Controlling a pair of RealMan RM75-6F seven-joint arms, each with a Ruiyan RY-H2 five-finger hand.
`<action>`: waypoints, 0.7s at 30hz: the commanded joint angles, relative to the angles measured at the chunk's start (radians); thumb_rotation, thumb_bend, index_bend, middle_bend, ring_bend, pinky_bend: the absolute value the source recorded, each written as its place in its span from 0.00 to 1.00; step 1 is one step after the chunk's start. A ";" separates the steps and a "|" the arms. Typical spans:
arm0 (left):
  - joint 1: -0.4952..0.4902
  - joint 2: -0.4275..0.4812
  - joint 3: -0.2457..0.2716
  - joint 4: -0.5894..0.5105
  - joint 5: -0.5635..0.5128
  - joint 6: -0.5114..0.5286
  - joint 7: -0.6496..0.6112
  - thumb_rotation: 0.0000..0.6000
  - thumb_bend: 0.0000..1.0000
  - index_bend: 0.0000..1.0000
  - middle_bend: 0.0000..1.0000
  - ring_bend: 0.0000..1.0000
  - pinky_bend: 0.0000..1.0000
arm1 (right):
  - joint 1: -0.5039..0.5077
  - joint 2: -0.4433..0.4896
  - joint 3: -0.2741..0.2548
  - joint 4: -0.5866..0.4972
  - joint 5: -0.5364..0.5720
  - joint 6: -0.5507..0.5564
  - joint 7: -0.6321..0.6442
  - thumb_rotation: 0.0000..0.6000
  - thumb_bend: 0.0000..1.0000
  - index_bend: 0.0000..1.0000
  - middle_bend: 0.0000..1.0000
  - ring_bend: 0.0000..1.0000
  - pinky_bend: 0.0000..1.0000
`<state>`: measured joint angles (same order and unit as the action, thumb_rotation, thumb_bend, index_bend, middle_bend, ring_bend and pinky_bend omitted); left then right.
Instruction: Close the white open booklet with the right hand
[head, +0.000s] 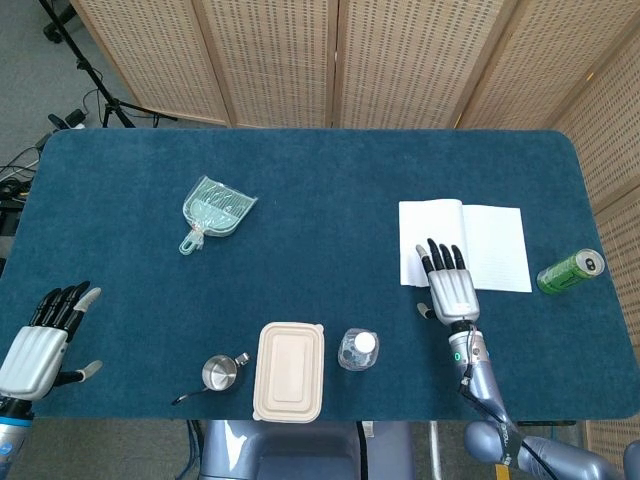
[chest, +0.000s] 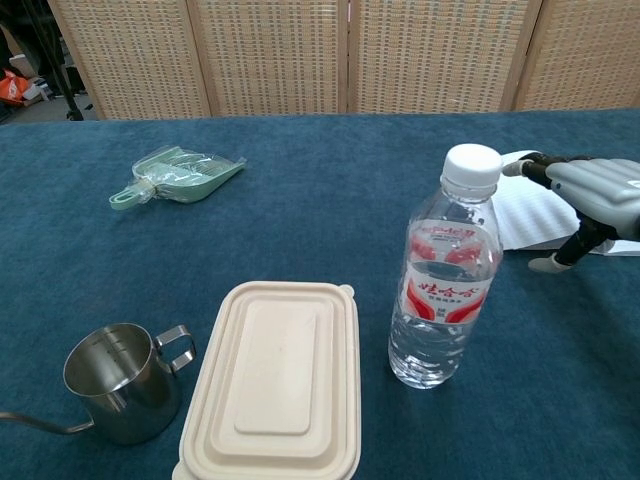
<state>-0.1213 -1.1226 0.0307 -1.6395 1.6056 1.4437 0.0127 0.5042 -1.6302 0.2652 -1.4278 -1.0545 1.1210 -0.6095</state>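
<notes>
Your chest view cuts off most of the white open booklet: only its left page shows, partly behind the water bottle and your right hand, and that hand runs off the frame's right edge. In the head view the booklet lies flat and open toward 3 o'clock on the blue table, with your right hand palm down at its 6 o'clock edge, fingers spread and straight over the left page, holding nothing; you cannot tell whether the fingertips touch the paper. Your left hand sits at the table's 8 o'clock corner, fingers apart, empty, its wrist cut off by the frame. The bottle holds clear water and is capped. The beige lidded food box is closed, so its contents are hidden. The small steel pitcher looks empty. A green can stands at the booklet's 4 o'clock, and a bagged green dustpan rests toward 10 o'clock.
</notes>
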 joint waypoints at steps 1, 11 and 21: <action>0.000 0.000 -0.001 0.001 -0.002 -0.001 0.000 1.00 0.10 0.00 0.00 0.00 0.00 | 0.020 -0.019 0.006 0.043 0.017 -0.019 0.011 1.00 0.23 0.00 0.00 0.00 0.00; -0.004 -0.003 -0.002 0.003 -0.007 -0.008 0.001 1.00 0.10 0.00 0.00 0.00 0.00 | 0.045 -0.038 0.010 0.126 0.024 -0.033 0.050 1.00 0.23 0.00 0.00 0.00 0.00; -0.004 -0.008 0.002 0.001 -0.004 -0.009 0.012 1.00 0.10 0.00 0.00 0.00 0.00 | 0.063 -0.039 0.014 0.180 0.041 -0.052 0.075 1.00 0.23 0.00 0.00 0.00 0.00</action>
<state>-0.1256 -1.1301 0.0322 -1.6381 1.6017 1.4344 0.0245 0.5644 -1.6692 0.2785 -1.2540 -1.0166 1.0723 -0.5373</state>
